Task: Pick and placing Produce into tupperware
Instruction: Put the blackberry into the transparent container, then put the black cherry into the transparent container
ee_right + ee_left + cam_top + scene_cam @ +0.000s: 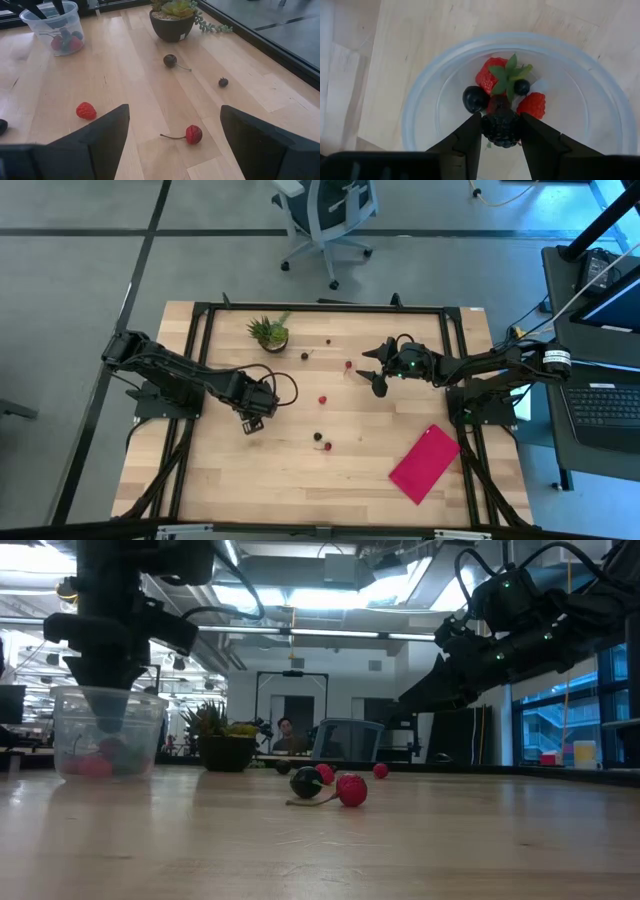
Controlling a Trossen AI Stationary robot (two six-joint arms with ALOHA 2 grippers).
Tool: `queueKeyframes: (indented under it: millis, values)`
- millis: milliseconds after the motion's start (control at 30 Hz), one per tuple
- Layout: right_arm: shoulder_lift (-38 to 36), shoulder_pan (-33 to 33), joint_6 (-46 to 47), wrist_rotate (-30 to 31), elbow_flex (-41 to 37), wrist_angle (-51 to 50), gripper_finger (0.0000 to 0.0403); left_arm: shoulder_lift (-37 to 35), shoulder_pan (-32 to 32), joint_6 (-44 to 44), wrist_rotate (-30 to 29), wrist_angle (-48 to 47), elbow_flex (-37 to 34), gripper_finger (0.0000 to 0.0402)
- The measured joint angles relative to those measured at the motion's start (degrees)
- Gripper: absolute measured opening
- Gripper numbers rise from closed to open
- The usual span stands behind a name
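My left gripper [500,121] hangs over the round translucent tupperware [420,95], pointing down into it, and is shut on a dark blackberry [500,131]. In the tupperware lie a strawberry [490,75], blueberries and a raspberry [532,105]. In the low view the tupperware [70,730] stands on the table with the left gripper [100,700] reaching into its mouth. My right gripper [372,372] hovers open above the table's far right part. A red cherry [193,134] lies below it, between its fingers in the wrist view. More produce lies loose on the table. My left gripper pinches the blackberry by its two sides [487,129] between its two fingers [467,137]. It comes from above, pointing down. The berry is lifted clear over the fruit that lies on the tupperware's floor.
A green potted plant [270,332] stands near the far edge. A flat pink rectangle [425,463] lies near the right front. Loose pieces: a raspberry [86,110], a dark cherry [170,61], a small dark berry [223,82], and a dark and a red piece together [330,787] mid-table.
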Motion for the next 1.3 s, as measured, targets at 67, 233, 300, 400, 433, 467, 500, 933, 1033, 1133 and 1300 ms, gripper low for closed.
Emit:
queueKeyframes:
  millis: [67, 233, 300, 400, 433, 467, 500, 933, 1033, 1133, 1300]
  values:
    - [0.0, 0.0, 0.0, 0.0, 0.0, 0.01, 0.0314, 0.0, 0.0, 0.32, -0.04, 0.01, 0.0, 0.0119]
    - [0.0, 0.0, 0.0, 0.0, 0.0, -0.01, 0.0314, 0.0, 0.0, 0.53, -0.39, 0.1, 0.0, 0.0121]
    - [0.0, -0.02, 0.0, 0.0, 0.0, 0.0, 0.0314, 0.0, 0.0, 0.78, -0.41, 0.11, 0.0, 0.0121]
    - [0.0, 0.0, 0.0, 0.0, 0.0, -0.01, 0.0314, 0.0, 0.0, 0.58, -0.42, 0.11, -0.02, 0.0122]
    - [-0.01, 0.0, 0.0, 0.0, 0.0, 0.0, 0.0314, 0.0, 0.0, 0.26, -0.42, 0.11, -0.02, 0.0122]
    - [0.0, -0.02, 0.0, 0.0, 0.0, -0.01, 0.0314, 0.0, 0.0, -0.41, -0.42, 0.11, -0.02, 0.0122]
    - [0.0, -0.01, 0.0, 0.0, 0.0, -0.01, 0.0314, 0.0, 0.04, -0.94, -0.42, 0.11, -0.02, 0.0122]
    - [0.0, 0.0, 0.0, 0.0, 0.0, -0.01, 0.0314, 0.0, 0.28, -0.22, -1.88, -0.84, 0.17, 0.0207]
    - [0.0, -0.02, 0.0, 0.0, 0.0, -0.01, 0.0314, -0.36, 0.31, -0.73, -4.5, -5.13, 2.59, 0.0218]
    - [0.0, 0.0, 0.0, 0.0, 0.0, -0.01, 0.0314, -1.57, 0.33, -0.8, -8.63, -6.9, 5.94, 0.022]
    - [0.0, -0.01, 0.0, 0.0, 0.0, -0.01, 0.0314, -3.21, 0.21, 5.44, -9.53, 4.66, 8.68, 0.0217]
